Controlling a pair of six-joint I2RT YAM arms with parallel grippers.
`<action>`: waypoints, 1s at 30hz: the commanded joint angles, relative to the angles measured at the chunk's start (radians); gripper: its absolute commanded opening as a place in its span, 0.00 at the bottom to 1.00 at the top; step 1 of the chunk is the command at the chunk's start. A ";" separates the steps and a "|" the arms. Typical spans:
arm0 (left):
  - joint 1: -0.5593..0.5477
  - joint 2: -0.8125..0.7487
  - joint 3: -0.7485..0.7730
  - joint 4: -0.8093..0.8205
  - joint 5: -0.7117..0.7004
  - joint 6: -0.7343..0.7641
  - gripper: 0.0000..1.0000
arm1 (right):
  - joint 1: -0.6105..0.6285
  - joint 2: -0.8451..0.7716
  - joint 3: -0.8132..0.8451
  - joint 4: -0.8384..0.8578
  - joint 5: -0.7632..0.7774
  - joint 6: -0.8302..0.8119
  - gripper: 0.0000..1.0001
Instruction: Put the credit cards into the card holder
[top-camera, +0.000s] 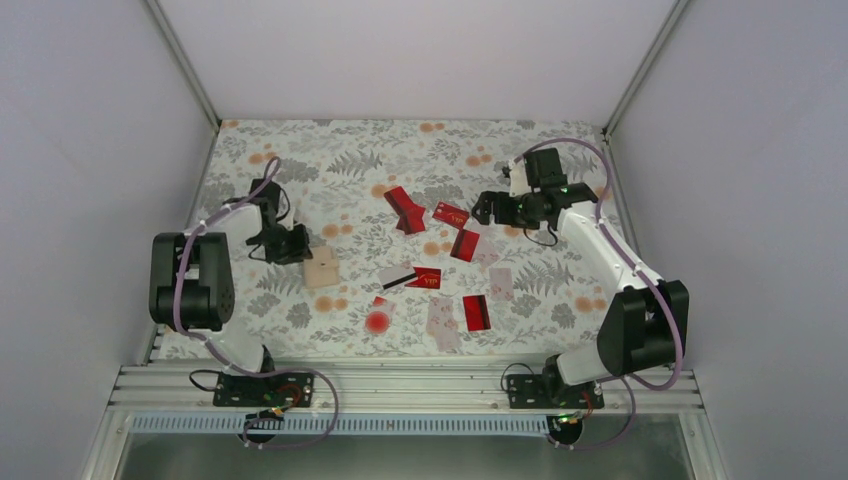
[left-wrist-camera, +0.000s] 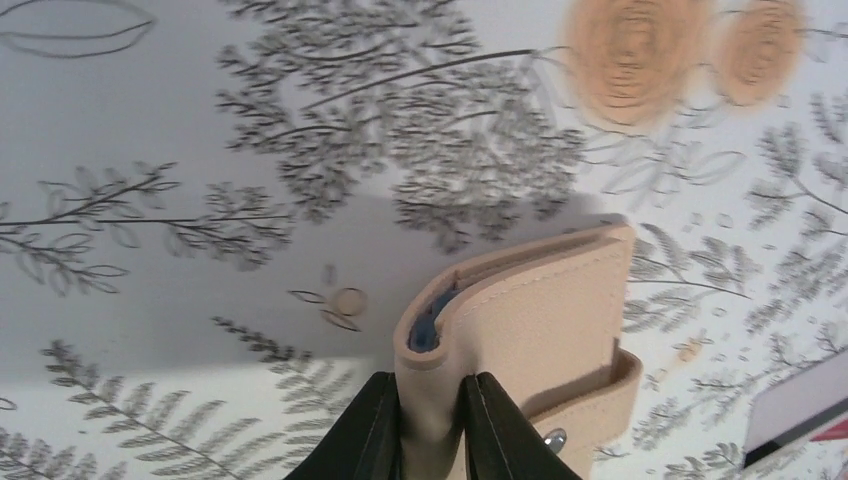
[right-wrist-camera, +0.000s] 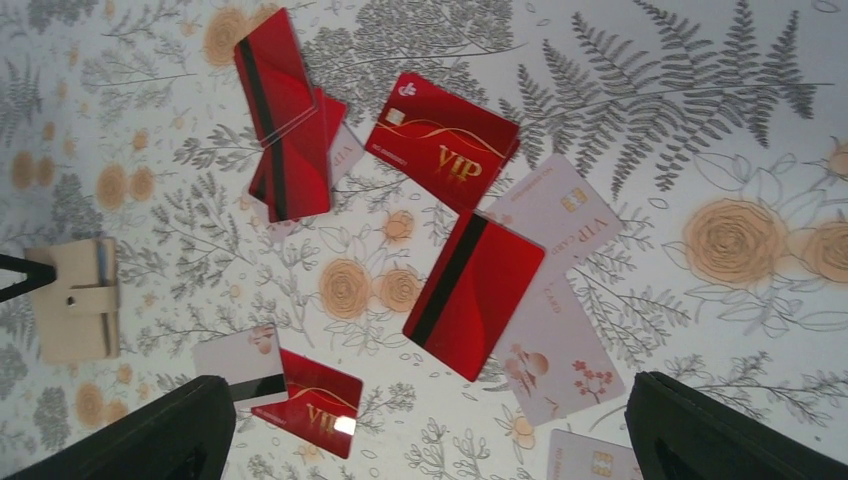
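We note the flowered table (top-camera: 300, 160) whole only from above. Right gripper (right-wrist-camera: 435, 435) gapes wide, holding nothing; credit cards (right-wrist-camera: 445, 140) lie scattered before it. Only the left wrist view shows the left gripper (left-wrist-camera: 432, 390) clenched on the edge of the card holder (left-wrist-camera: 545, 320), blue lining (left-wrist-camera: 425, 330) just beyond its fingers.

A lab robot cell: plain white panel walls (top-camera: 80, 120) and aluminium corner struts (top-camera: 185, 65) box in a floral-printed tabletop (top-camera: 340, 165), with a slotted aluminium mounting rail (top-camera: 400, 385) along its near edge.

Gold "VIP" on upper red card (right-wrist-camera: 443, 140) and lower red card (right-wrist-camera: 312, 402); "VIP" on pale card (right-wrist-camera: 556, 208).
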 joint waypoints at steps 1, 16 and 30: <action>-0.049 -0.067 0.039 0.004 0.000 -0.038 0.02 | 0.021 -0.012 0.002 0.038 -0.089 0.003 0.99; -0.346 -0.146 0.368 0.038 0.196 -0.159 0.03 | 0.072 -0.022 0.020 0.176 -0.586 0.014 0.99; -0.475 -0.145 0.529 0.176 0.480 -0.150 0.05 | 0.090 0.033 0.127 0.228 -0.742 0.092 0.84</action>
